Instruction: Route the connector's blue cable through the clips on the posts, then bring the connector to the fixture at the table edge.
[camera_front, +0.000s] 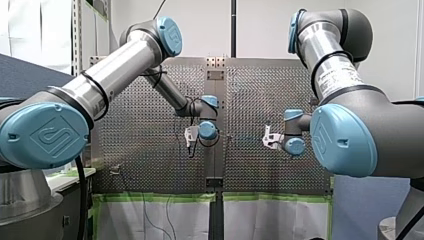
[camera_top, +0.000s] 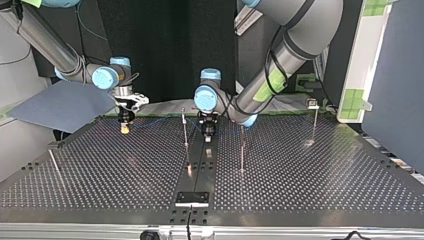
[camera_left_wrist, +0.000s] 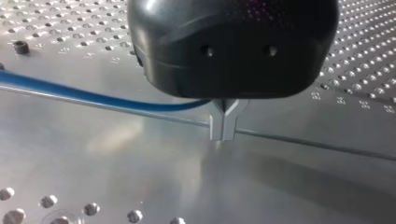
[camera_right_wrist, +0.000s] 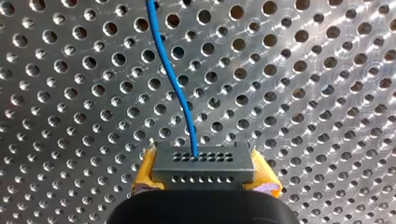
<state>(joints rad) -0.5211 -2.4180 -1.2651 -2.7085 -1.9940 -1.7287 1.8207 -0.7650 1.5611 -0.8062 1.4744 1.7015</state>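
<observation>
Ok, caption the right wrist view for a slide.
My right arm's yellow-padded tool grips a grey rectangular connector, its thin blue cable running ahead over the perforated metal table.

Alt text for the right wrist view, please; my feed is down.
My right hand clamps a grey connector, dotted with rows of small holes, between yellow pads. Its blue cable runs ahead from the connector, curving over the perforated table.

Both arms: silver tube links, grey joints, round blue caps (camera_front: 45, 135) with embossed logo. My left arm (camera_front: 115, 70): black cables (camera_front: 159, 75) near the elbow, green tape bands (camera_top: 275, 80). My right arm (camera_front: 365, 110): printed label (camera_front: 340, 75) at 12 o'clock of nearest cap. My right gripper (camera_right_wrist: 205, 170): pads (camera_right_wrist: 144, 175) yellow.
</observation>
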